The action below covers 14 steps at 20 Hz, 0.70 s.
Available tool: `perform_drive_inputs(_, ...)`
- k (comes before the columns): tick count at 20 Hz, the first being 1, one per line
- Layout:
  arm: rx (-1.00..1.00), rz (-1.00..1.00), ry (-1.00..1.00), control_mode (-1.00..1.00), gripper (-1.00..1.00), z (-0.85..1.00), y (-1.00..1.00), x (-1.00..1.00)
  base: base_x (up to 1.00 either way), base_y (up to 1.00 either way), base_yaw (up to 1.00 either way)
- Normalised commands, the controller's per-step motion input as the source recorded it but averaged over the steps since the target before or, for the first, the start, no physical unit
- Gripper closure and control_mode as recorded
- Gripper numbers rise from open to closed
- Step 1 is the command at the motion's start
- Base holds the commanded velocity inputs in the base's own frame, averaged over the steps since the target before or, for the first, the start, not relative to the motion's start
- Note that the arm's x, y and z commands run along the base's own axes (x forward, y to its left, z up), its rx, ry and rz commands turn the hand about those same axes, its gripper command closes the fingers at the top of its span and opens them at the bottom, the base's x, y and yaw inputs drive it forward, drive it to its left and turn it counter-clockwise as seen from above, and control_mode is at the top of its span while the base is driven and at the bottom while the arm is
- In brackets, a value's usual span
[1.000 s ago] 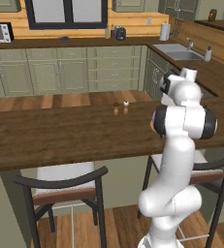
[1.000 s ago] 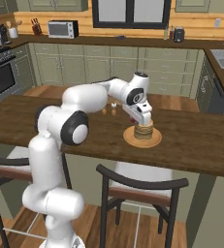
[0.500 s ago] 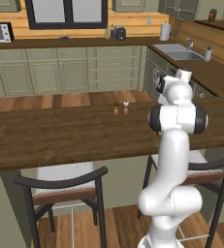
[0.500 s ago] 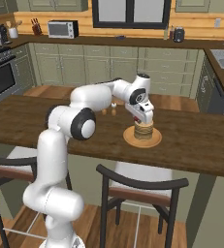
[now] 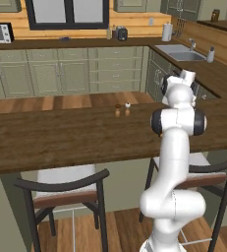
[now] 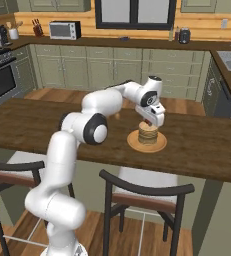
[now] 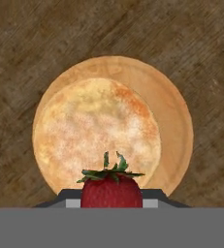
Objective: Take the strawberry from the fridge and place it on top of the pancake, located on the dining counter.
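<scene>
Gripper clamped on the strawberry, green leaves up, hanging right over the pancake. Pancake sits on a round tan plate, shifted twd one side of it. Plate rests on the dark wood dining counter. Berry looks just clear of the pancake, tho contact is hard to judge. Two small shakers stand further along the counter.
</scene>
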Motion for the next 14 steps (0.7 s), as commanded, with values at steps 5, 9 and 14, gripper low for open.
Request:
perform_drive_inputs(5,0.0,0.02,0.0,-1.0,1.0,-0.27,0.0,0.11,0.0,0.0,0.0)
perform_drive_inputs(9,0.0,0.05,0.0,-1.0,1.0,-0.46,0.0,0.0,0.0,0.0,0.0)
perform_drive_inputs(14,-0.02,0.04,0.0,-1.0,-1.0,-0.42,0.0,0.0,0.0,0.0,0.0)
